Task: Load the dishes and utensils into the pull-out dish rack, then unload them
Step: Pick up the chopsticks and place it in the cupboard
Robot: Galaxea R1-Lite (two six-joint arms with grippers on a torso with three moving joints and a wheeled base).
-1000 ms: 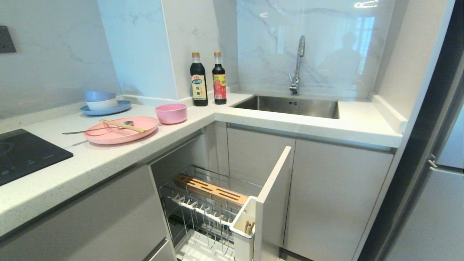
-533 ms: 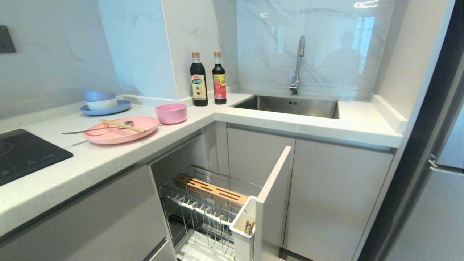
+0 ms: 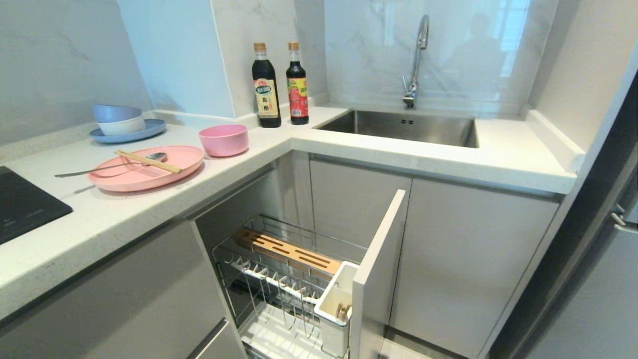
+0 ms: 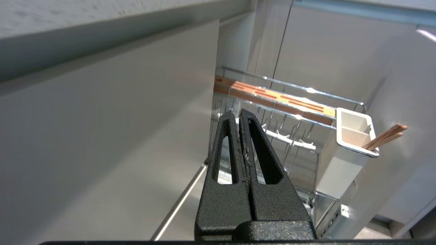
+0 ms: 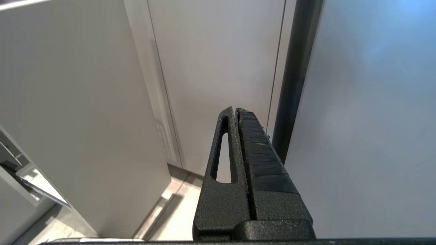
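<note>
Dishes first: in the head view you have the pink plate (image 3: 147, 168) flat on the counter (image 3: 124, 219), with the chopsticks (image 3: 148, 161) and the spoon (image 3: 112, 166) lying across it, the spoon's handle overhanging the rim towards the hob (image 3: 25, 204). The pink bowl (image 3: 224, 140) stands just beside the plate, apart from it. The blue plate with its stacked bowls (image 3: 120, 125) sits behind and is not yours to move. Below the counter, the pull-out dish rack (image 3: 284, 284) stands drawn out, its wooden strip (image 3: 288, 253), prongs and utensil cup (image 3: 337, 304) exposed. Neither arm shows here.

Left wrist view: the left end effector (image 4: 238, 115) has its fingers pressed together, holding nothing, low beside the cabinet front and aimed at the rack. Note that the utensil cup (image 4: 344, 153) already holds a pair of wooden sticks (image 4: 385, 136).

Right wrist view: the right end effector (image 5: 235, 112) is likewise closed and empty, facing plain cabinet doors (image 5: 218, 68) beside the rack.

Judgement: loading has not begun. You would do well to lift the chopsticks and spoon off the plate first, as tilting the plate would spill them. Part the fingers before approaching, take the chopsticks mid-length as a pair, and drop them upright into the cup, clear of the sticks already there.
</note>
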